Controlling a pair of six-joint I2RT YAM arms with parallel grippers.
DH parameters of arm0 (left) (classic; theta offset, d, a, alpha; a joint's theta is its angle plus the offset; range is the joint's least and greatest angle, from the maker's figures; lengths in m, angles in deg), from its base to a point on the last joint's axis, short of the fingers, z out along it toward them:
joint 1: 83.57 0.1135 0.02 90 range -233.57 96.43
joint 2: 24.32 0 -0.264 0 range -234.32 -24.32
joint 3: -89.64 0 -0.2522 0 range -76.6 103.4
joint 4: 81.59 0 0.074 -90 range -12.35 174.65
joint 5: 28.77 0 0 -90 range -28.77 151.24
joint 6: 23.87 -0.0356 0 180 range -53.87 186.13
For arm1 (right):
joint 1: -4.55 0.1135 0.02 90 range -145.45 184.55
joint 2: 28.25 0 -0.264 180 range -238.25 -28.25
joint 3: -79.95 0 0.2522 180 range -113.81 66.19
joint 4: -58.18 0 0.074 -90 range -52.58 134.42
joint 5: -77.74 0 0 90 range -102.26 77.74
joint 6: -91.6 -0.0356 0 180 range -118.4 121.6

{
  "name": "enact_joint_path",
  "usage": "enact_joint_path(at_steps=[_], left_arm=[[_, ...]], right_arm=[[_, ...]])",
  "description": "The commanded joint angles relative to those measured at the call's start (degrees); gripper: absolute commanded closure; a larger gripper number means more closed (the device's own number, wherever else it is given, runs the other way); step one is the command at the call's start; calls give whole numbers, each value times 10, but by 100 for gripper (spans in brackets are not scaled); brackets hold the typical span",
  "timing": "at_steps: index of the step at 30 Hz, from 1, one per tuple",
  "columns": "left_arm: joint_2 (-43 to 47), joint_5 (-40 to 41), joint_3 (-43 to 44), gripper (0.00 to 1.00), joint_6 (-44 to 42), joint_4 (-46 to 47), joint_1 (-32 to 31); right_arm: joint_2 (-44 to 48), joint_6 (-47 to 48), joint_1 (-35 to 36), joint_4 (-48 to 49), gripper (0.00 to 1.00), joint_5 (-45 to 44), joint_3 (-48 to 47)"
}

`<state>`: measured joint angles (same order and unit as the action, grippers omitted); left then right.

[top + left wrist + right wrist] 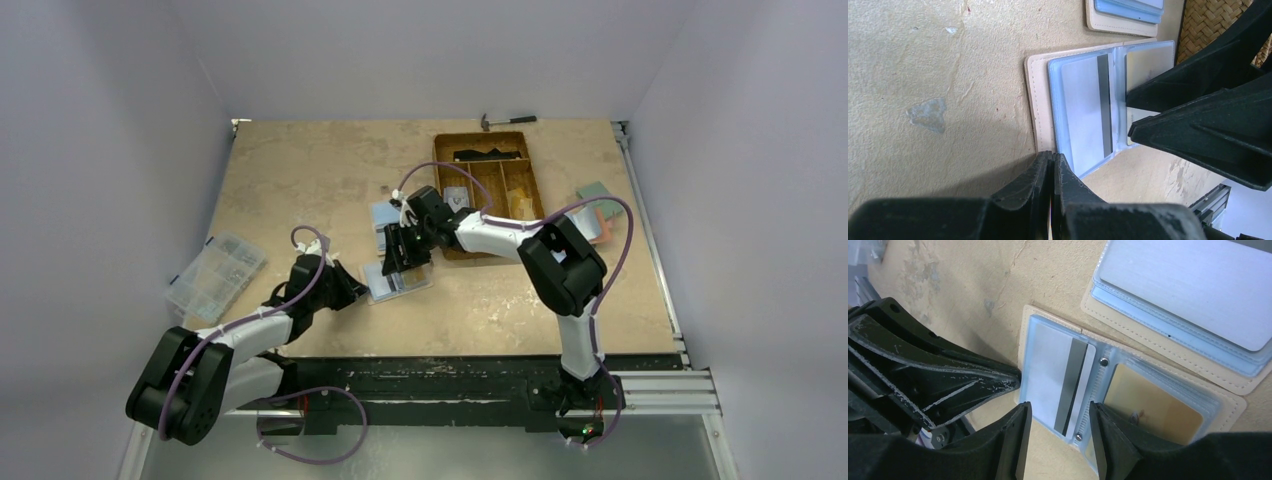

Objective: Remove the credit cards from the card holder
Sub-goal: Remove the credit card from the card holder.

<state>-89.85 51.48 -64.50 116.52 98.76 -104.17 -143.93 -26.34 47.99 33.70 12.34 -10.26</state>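
Observation:
The card holder [400,283] lies open and flat on the table, tan rim [1034,90] around light blue clear sleeves. One sleeve holds a white credit card with a dark stripe [1058,372] [1083,110]; the other sleeve shows a gold card [1153,405]. My left gripper [1052,159] is shut, its tips resting on the holder's tan corner [352,285]. My right gripper [1060,422] hovers open over the holder [402,255], one finger on each side of the striped card's end. Its fingers [1198,100] hide part of the far sleeve in the left wrist view.
A second tan holder [1168,342] [384,215] with a grey-white card on top [1188,285] lies just behind. A brown compartment tray [490,190] stands to the right, a hammer [508,121] at the far edge, a clear organiser box [215,275] at left, coloured pads [597,210] at right.

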Motion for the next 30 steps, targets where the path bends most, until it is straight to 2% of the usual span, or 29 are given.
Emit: enact_joint_path(at_steps=[1, 6, 15, 24, 30], left_arm=[[-10, 4, -21, 100, -9, -71, -1], [0, 2, -21, 100, -6, -75, -1], [4, -9, -23, 100, -2, -65, -1], [9, -27, -24, 100, 0, -50, -1], [19, -25, -25, 100, 1, -56, -1]], right_arm=[[30, 6, -10, -12, 45, 2, 11], [19, 5, -9, -15, 42, -7, 13], [-14, 6, -9, -22, 41, -20, 6], [-27, 13, 5, -24, 42, 5, -2], [-29, 20, 9, -38, 42, -51, -6]])
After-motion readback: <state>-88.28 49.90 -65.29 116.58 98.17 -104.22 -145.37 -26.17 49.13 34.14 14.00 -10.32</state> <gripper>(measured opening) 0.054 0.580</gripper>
